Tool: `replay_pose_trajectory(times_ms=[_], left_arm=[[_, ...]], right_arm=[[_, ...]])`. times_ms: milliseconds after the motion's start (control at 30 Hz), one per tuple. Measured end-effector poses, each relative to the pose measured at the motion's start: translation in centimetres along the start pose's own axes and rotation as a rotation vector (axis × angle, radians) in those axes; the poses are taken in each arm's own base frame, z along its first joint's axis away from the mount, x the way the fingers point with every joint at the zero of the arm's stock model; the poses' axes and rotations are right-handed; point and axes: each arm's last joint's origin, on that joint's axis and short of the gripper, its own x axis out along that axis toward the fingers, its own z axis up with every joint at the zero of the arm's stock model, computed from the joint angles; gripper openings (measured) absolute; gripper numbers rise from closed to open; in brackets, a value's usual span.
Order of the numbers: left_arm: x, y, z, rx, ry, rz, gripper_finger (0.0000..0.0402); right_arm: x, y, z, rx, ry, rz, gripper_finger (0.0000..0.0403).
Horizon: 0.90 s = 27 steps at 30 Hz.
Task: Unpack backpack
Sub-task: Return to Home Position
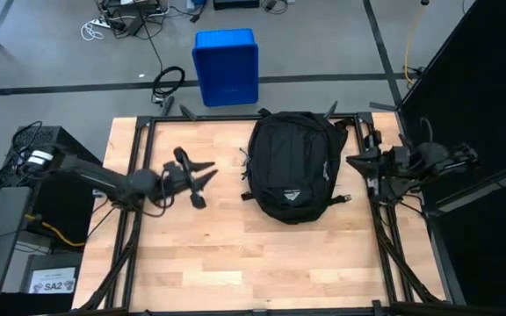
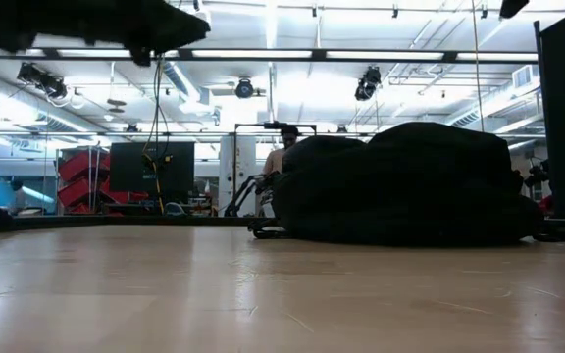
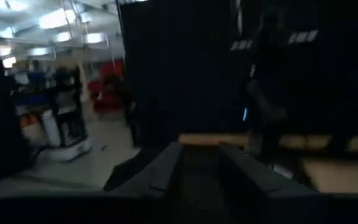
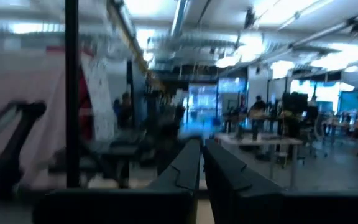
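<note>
The black backpack point(image 1: 288, 167) lies flat on the wooden table, right of centre toward the far edge, with its white logo toward the near edge. In the low view the backpack point(image 2: 410, 186) is a rounded dark mound resting on the tabletop. My left gripper point(image 1: 202, 182) hovers over the table's left half, left of the backpack and apart from it, its fingers open with nothing between them point(image 3: 201, 168). My right gripper point(image 1: 351, 161) is drawn back at the table's right edge, beside the backpack's right side, shut and empty point(image 4: 202, 158).
A blue bin point(image 1: 226, 66) stands on the floor beyond the table's far edge. Black frame rails point(image 1: 385, 246) run along the table's left and right sides. The near half of the tabletop point(image 1: 253, 263) is bare wood. A person point(image 2: 284, 147) shows in the room behind the backpack.
</note>
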Motion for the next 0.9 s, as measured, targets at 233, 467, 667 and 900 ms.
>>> replay_pose_trajectory(times_ms=[233,467,667,900], left_arm=[[-1.5,4.2,9.1,0.029,0.140,-0.036,0.0005],[-7.9,6.4,6.0,-0.094,0.074,-0.071,0.0000],[-10.2,6.3,0.5,-0.166,-0.121,-0.181,0.0000],[-9.5,5.0,-3.5,-0.096,-0.067,-0.278,0.0000]], right_arm=[[0.8,0.5,-1.5,-0.031,0.140,0.024,0.0001],[1.1,1.3,-3.0,-0.049,0.255,0.121,0.0001],[0.2,1.4,-4.1,-0.074,0.156,0.148,0.0001],[-1.4,0.6,-7.3,-0.104,0.128,0.044,0.0001]])
